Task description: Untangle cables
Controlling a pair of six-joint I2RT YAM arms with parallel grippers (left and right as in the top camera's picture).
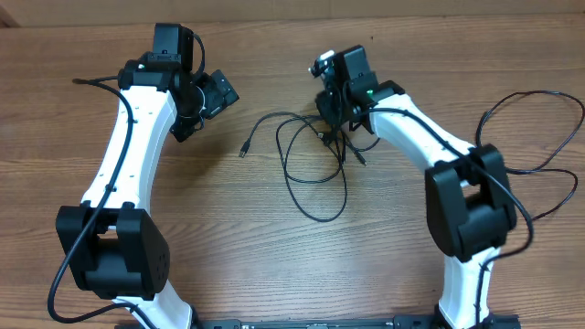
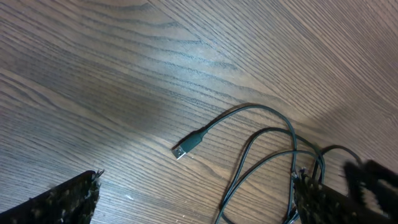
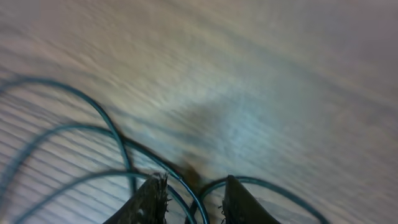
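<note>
1. Locating the cables (image 1: 311,181), we are finding them lying in loose overlapping loops on the table (image 1: 274,274), between the two arms and closer to the right arm.
2. We are reading the right tool (image 3: 194,183) as sitting directly over the crossing point at the far right of the loops. Its jaws are standing narrowly parted. Several strands are crossing beneath the gap and each is thinner than that gap, so we are judging that nothing is pinched.
3. We are reading the left tool (image 2: 196,180) as standing wide apart and empty, hovering above bare table to the left of the loops and well apart from them.
4. We are noting one free end, a silver-tipped plug (image 2: 180,151), lying alone on the table, clear of the other strands. It is pointing toward the left arm. Its long axis is running diagonally from the plug tip back toward the crossing under the right tool.
5. We are judging that the coming move is turning on this relation:
   - the left tool is the nearer one to the free plug;
   - the right tool is the nearer one to the crossing;
   - a pull along the plug's own axis, away from the right tool, is likely drawing that strand out.
</note>
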